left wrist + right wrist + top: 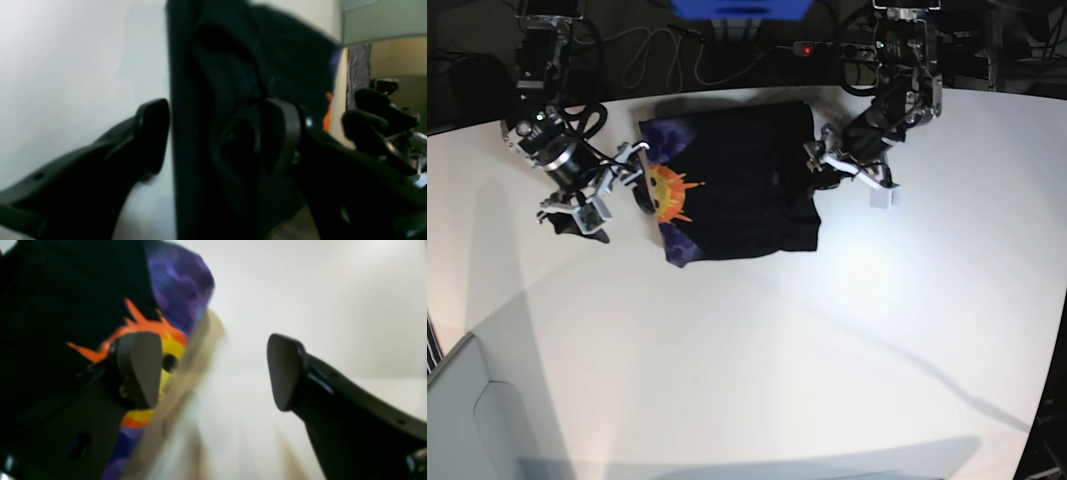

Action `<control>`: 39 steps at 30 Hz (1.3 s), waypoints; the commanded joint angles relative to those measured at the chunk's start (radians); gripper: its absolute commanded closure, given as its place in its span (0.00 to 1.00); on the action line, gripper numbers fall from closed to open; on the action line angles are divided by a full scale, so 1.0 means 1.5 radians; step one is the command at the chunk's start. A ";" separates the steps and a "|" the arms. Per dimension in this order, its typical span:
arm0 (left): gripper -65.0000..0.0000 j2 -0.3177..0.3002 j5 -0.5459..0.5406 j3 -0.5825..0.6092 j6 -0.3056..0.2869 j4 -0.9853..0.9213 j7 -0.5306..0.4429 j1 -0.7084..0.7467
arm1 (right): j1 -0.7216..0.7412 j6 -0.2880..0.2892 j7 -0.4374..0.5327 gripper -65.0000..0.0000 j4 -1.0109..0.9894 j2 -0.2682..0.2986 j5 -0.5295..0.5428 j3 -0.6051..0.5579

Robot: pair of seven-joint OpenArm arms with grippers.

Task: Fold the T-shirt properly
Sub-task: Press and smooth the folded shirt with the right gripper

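Note:
The black T-shirt [737, 185] lies spread on the white table [827, 340], part folded, with an orange-yellow sun and purple patches [668, 194] showing along its left edge. My left gripper [827, 165] is at the shirt's right edge. In the left wrist view it [217, 136] is open, with a fold of black cloth [206, 83] standing between the spread fingers. My right gripper [619, 183] is at the printed left edge. In the right wrist view it [211, 371] is open with nothing between its fingers, and the sun print [166, 340] lies behind one finger [140, 370].
Cables [657, 55] and a power strip with a red light [805, 47] run along the table's back edge beside a blue object [739, 8]. The other arm [383, 116] shows beyond the shirt in the left wrist view.

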 commanded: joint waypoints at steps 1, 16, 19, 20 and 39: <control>0.36 -0.002 -0.015 0.001 -0.007 0.012 -0.007 -0.008 | 0.005 -0.002 0.019 0.26 0.013 0.004 0.011 0.001; 0.37 0.019 0.041 0.011 -0.007 -0.037 -0.007 0.005 | -0.012 -0.001 0.018 0.26 0.055 0.001 0.010 0.015; 0.43 0.021 0.061 0.035 -0.009 -0.045 -0.007 -0.006 | -0.023 -0.001 0.018 0.26 0.072 0.003 0.010 0.015; 0.47 0.021 0.064 0.044 -0.009 -0.045 -0.007 -0.007 | -0.023 -0.001 0.018 0.26 0.075 0.003 0.010 0.015; 1.00 -0.115 0.201 0.308 -0.012 -0.058 0.002 -0.172 | -0.084 -0.003 0.018 0.27 0.160 -0.002 0.009 0.127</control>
